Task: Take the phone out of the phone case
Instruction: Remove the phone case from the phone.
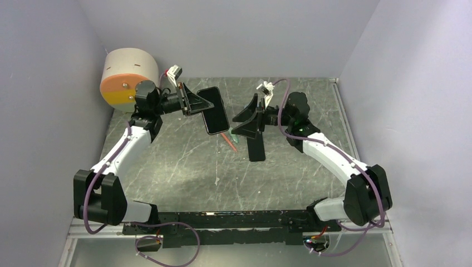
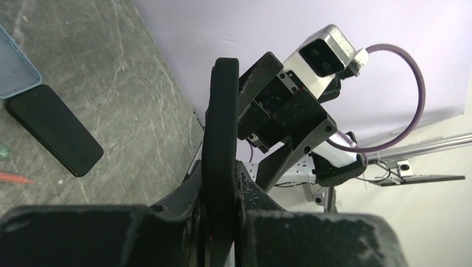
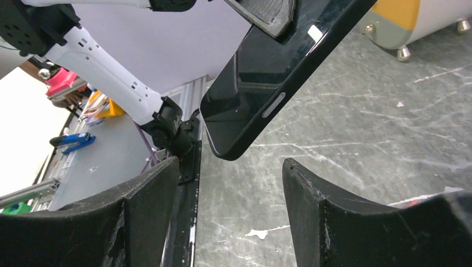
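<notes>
Your left gripper (image 1: 203,103) is clenched on one long edge of the black phone case (image 1: 215,110). It holds the case off the table (image 1: 178,167), between the arms, tilted with its glossy face up and toward the right gripper (image 3: 229,167). That one is spread wide with nothing in it, its two fingers either side of the case's lower corner without touching it.

In the right wrist view, the glossy face inside the raised rim reads as a screen. I judge the phone to be seated in the case, though I cannot be sure. A separate black slab (image 1: 256,148) lies flat on the table beneath the right gripper.

To do this step well, set the right fingers on the free corner, well away from the left grip. Peel the rim back there rather than pinching face and back together, which would only lock the phone in. Hold the left clamp firm.

Each arm rises from its outer base, folds at the elbow and turns its wrist inward, so the grippers face each other.
</notes>
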Controlling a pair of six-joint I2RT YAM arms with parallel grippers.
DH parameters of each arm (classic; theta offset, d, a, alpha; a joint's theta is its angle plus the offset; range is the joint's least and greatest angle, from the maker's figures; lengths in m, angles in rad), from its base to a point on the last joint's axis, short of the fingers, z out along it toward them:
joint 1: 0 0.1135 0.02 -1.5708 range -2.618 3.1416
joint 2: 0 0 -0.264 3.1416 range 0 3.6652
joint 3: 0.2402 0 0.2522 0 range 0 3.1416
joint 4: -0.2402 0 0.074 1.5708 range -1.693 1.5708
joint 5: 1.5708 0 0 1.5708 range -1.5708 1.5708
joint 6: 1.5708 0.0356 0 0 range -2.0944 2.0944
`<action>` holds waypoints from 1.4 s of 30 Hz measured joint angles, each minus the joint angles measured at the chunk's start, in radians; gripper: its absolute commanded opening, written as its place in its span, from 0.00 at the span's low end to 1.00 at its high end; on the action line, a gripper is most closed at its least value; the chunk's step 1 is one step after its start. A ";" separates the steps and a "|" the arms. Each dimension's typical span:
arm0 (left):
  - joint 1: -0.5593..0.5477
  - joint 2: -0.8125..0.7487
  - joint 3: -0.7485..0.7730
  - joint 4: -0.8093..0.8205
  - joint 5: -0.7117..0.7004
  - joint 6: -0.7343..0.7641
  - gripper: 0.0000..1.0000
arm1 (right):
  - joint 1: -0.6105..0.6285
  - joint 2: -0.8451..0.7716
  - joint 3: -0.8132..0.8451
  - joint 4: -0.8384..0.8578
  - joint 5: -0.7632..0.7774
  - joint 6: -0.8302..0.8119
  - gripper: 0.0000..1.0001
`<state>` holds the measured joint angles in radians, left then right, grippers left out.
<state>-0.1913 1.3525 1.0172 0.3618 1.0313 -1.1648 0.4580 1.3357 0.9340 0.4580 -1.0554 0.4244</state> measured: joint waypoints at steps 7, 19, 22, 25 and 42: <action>0.000 0.000 0.017 -0.009 0.034 0.024 0.02 | 0.031 0.059 0.039 0.025 -0.029 0.057 0.65; -0.001 0.000 0.017 -0.003 0.081 0.021 0.03 | 0.051 0.106 0.084 0.060 -0.074 0.094 0.32; -0.002 0.000 0.018 0.019 0.097 0.012 0.03 | 0.058 0.117 0.089 0.067 -0.093 0.088 0.15; -0.001 0.000 0.017 0.074 0.124 0.010 0.02 | 0.060 0.126 0.107 0.035 -0.109 0.062 0.00; -0.001 0.014 0.017 0.175 0.234 -0.006 0.03 | 0.113 0.132 0.283 -0.498 -0.153 -0.471 0.05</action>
<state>-0.1925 1.3663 1.0344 0.5373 1.2652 -1.1706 0.5705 1.4681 1.2171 -0.0402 -1.2087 -0.0467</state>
